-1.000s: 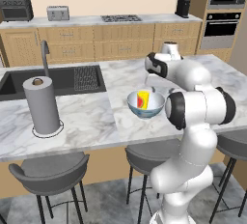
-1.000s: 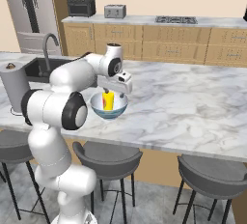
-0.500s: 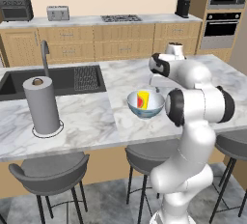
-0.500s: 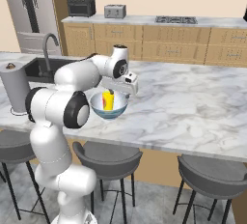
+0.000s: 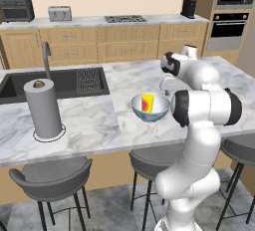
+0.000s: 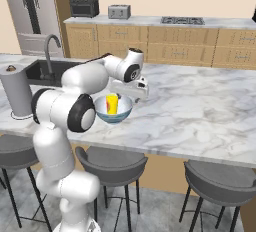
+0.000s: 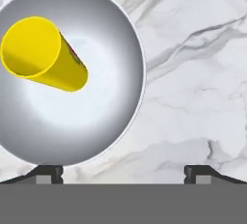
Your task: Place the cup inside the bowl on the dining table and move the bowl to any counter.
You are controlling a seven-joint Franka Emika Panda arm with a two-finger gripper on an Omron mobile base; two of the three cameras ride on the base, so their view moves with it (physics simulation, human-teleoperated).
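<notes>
Yellow cup (image 7: 46,53) upright inside the bowl (image 7: 72,136), rim up toward 10 o'clock in the hand view, red patch just visible along its far side; same cup (image 5: 147,102) standing near the middle of the bowl in the left base view, and (image 6: 112,104) in the right base view

Bowl (image 5: 150,108) white inside, pale blue-grey outside, resting on the dining table (image 5: 94,120) near its front edge; in the right base view bowl (image 6: 114,109) at 3 o'clock of the robot's dark elbow joint, on the veined marble (image 6: 200,111)

Gripper (image 7: 123,171) spread wide with nothing between the fingertips (image 7: 48,171), hanging above the marble beside the bowl; left tip over the bowl's rim at 6 o'clock, right tip over bare marble. In the left base view gripper (image 5: 167,82) just past the bowl at 1 o'clock; in the right base view gripper (image 6: 135,89) just beyond the bowl at 1 o'clock

Paper towel roll (image 5: 44,108) upright at 9 o'clock of the bowl, well apart, near the dark sink (image 5: 60,83) and its faucet (image 5: 46,56). Grey stools (image 5: 50,177) tucked below the table edge at 6 o'clock

Counter (image 5: 109,22) at 12 o'clock along the back wall over wooden drawers, carrying a gas hob (image 5: 124,19), toaster (image 5: 59,13) and black coffee machine (image 5: 189,7)
</notes>
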